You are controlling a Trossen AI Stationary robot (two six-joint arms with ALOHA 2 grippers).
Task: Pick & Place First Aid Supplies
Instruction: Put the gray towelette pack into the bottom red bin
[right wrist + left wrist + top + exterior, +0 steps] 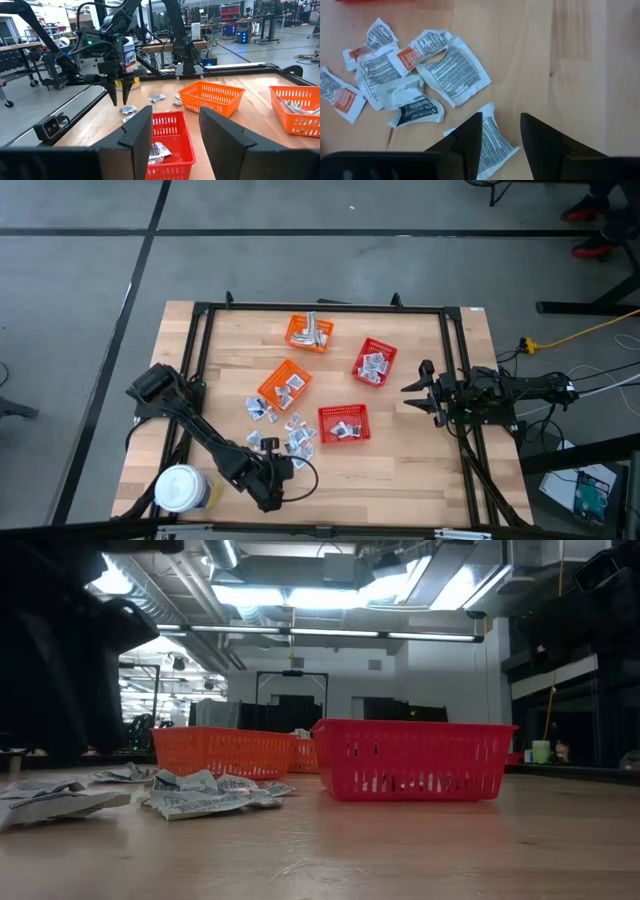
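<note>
The first aid supplies, small silvery-white sachets (278, 425), lie loose on the wooden table between the baskets and the near edge. They also show flat in the low view (205, 795). My left gripper (501, 117) hangs open, fingers slanting down, just over one lone sachet (492, 142) that lies flat near the pile (405, 75). One finger stands on either side of it, and I see no touch. The right wrist view shows this gripper (119, 100) above that sachet (128, 108). My right gripper (408, 397) waits open and level at the table's right side, holding nothing.
Two orange mesh baskets (308, 332) (285, 383) and two red ones (374, 362) (343, 423) stand mid-table with sachets inside. A white-lidded round jar (180, 488) stands at the near left corner. A black frame rail (330, 308) runs round the tabletop.
</note>
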